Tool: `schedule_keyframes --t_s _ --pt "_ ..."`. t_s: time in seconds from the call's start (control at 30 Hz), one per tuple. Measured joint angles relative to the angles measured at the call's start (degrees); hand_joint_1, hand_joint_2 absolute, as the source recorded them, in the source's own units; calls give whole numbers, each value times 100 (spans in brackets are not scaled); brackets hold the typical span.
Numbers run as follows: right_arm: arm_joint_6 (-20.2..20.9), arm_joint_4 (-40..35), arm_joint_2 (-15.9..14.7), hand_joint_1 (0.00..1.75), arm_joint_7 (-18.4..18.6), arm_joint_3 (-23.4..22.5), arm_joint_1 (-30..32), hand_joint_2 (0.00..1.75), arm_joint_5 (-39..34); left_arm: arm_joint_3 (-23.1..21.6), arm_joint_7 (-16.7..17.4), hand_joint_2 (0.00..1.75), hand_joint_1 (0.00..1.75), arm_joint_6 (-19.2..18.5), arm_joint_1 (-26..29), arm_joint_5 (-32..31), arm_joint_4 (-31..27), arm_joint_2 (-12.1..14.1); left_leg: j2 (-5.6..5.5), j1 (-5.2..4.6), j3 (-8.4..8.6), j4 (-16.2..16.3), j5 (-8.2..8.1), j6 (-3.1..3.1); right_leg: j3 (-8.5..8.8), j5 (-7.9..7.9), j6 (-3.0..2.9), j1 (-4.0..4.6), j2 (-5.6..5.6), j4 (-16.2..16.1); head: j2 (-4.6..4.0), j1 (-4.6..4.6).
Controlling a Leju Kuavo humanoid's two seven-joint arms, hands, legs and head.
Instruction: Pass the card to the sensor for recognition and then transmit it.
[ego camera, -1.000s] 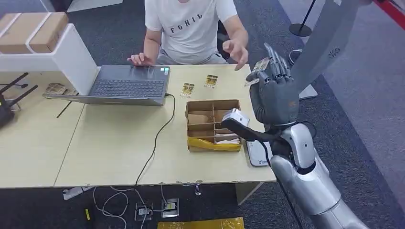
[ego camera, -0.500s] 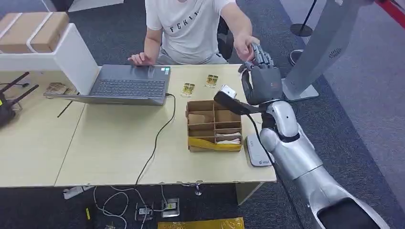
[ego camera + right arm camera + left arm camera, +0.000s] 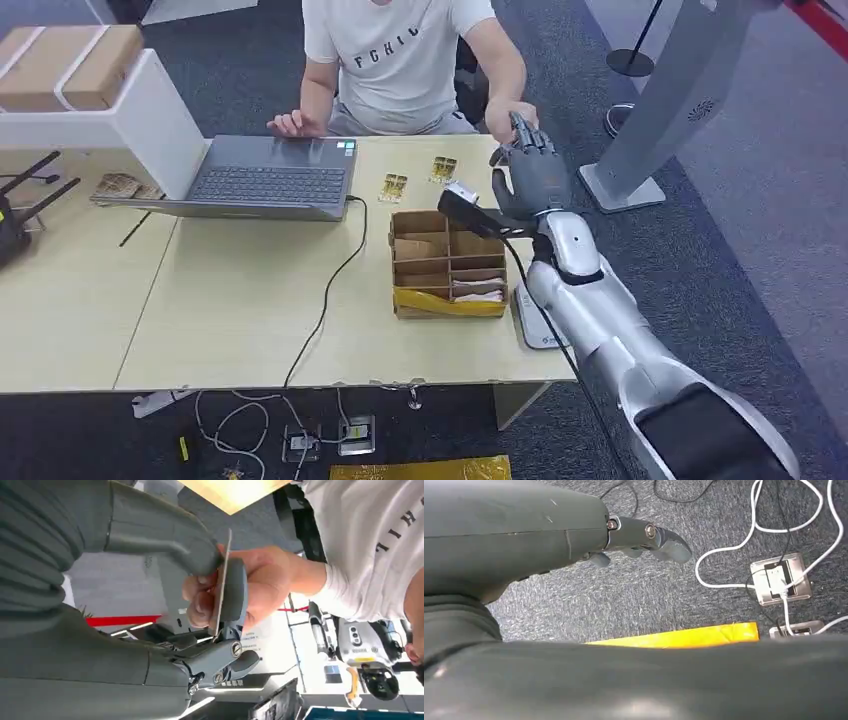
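The right hand (image 3: 530, 172) is raised past the far right corner of the counter (image 3: 230, 300), and in the right wrist view its thumb and a finger pinch the card (image 3: 222, 582), seen edge-on as a thin pale line. A person's hand (image 3: 255, 587) closes around that same card from the other side, so both hold it at once; in the head view the person's hand (image 3: 512, 112) sits just beyond the robot's fingertips. The left hand (image 3: 644, 537) hangs low over grey carpet (image 3: 624, 600), its fingers loosely extended and holding nothing, with a yellow strip (image 3: 684, 636), white cables (image 3: 734, 555) and a floor socket box (image 3: 780, 578) beneath it. The counter is pale wood and stands on dark grey carpet. Just short of the right hand, toward the robot, a cardboard divider box (image 3: 447, 262) with yellow tape along its near wall rests on the counter, and a flat white sensor pad (image 3: 538, 322) lies beside it at the counter's right edge, partly under the robot's forearm. To the left of the hand lie two small gold packets (image 3: 417, 178), then an open laptop (image 3: 265, 180) whose black cord (image 3: 325, 300) trails off the near edge. A tall grey stand (image 3: 660, 110) rises to the right of the hand.
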Motion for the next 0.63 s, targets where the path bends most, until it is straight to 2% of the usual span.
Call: schedule_keyframes --t_s 0.03,0.07,0.3,0.5,0.63 --pt "-65 50 2 0 15 2 -2 175 34 -4 2 0 0 0 -4 -9 0 0 0 0 1 0 0 0 0 0 0 0 0 0 0 0" --pt "-129 81 0 0 24 7 -4 0 74 -11 4 0 0 0 -8 -20 0 0 0 0 1 1 0 0 0 0 0 0 0 0 0 2" --pt "-483 297 -48 0 89 63 -94 0 616 -40 13 0 0 -105 -70 -42 4 0 2 0 2 1 0 0 -2 0 0 0 3 0 0 2" --pt "-522 387 -123 0 142 70 -190 0 780 -55 19 0 0 -109 -78 -39 4 0 3 0 3 1 0 0 -1 0 0 0 4 0 0 0" --pt "-485 424 -308 0 173 68 -329 0 896 -68 24 0 0 -114 -78 -24 4 15 3 -1 4 3 0 0 -2 0 0 0 3 -1 0 -2"
